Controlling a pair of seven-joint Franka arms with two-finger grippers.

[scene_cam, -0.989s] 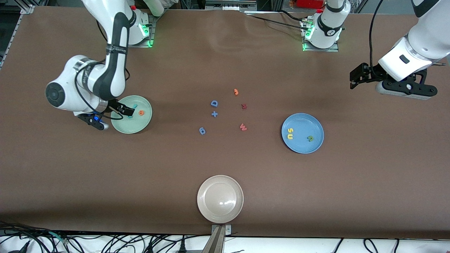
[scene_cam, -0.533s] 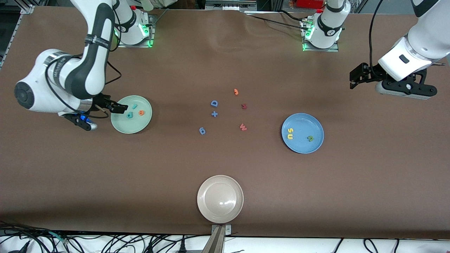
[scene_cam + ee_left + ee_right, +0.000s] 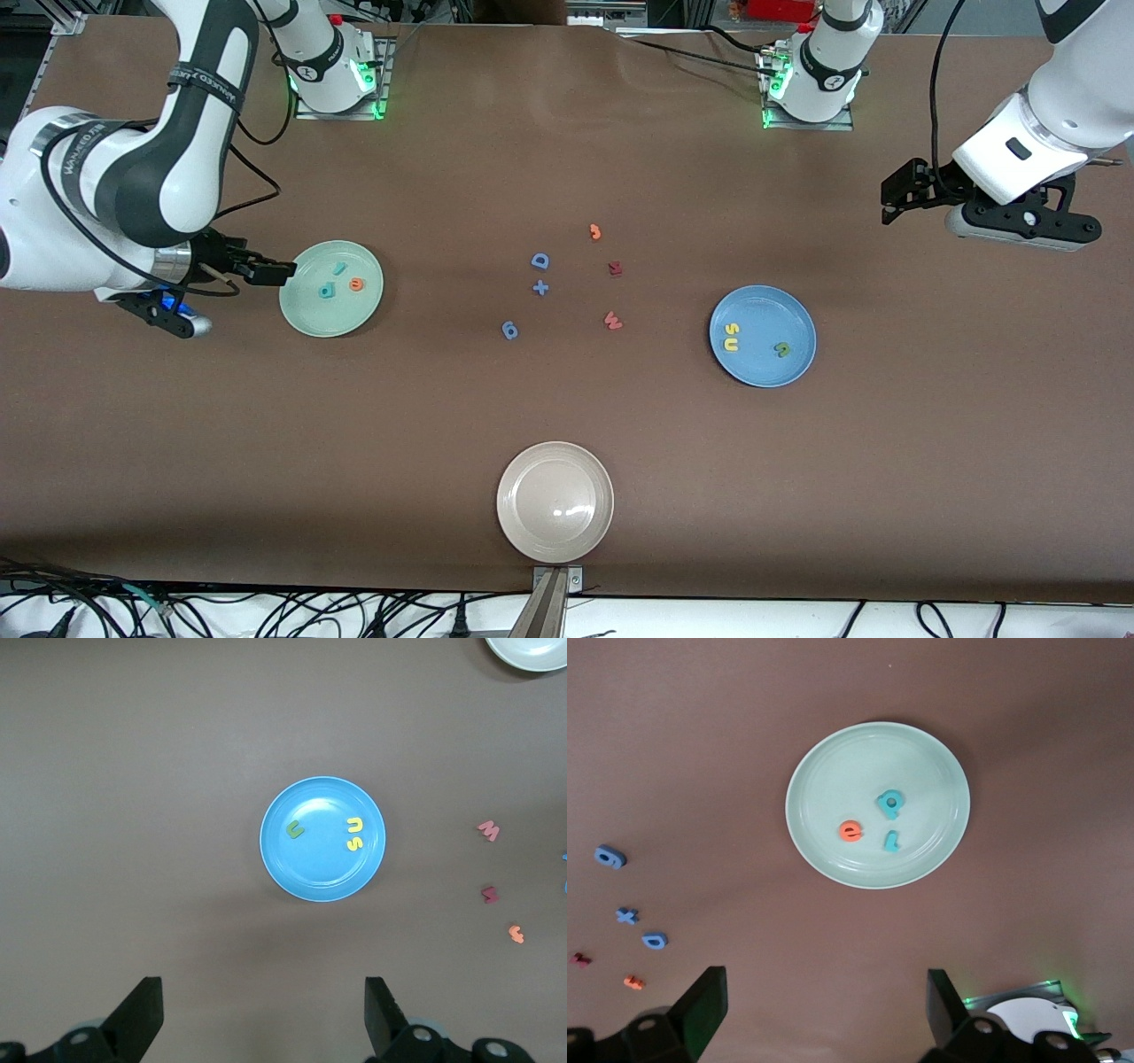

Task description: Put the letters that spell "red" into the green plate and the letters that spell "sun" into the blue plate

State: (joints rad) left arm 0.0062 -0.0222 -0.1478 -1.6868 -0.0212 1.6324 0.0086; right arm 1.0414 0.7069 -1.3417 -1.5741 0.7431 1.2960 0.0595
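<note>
The green plate [image 3: 328, 317] holds a teal "r" [image 3: 339, 268], a teal "d" [image 3: 326, 291] and an orange "e" [image 3: 356, 284]. My right gripper [image 3: 276, 271] hangs open and empty just off that plate's rim, toward the right arm's end of the table. On the blue plate [image 3: 762, 310] lie a yellow "s" [image 3: 732, 330], a yellow "u" [image 3: 731, 346] and a green "n" [image 3: 781, 349]. My left gripper [image 3: 897, 197] waits open and empty in the air over bare table near the left arm's end.
A beige plate [image 3: 555, 523] sits at the table edge nearest the camera. Loose letters lie mid-table: a blue "D" [image 3: 539, 260], a blue plus [image 3: 540, 287], a blue "q"-like letter [image 3: 509, 330], an orange piece [image 3: 595, 232], a dark red letter [image 3: 615, 268] and a red "w" [image 3: 612, 320].
My right gripper has drawn back from over the green plate toward its own end of the table, uncovering the teal "d". The left arm has stayed still.
</note>
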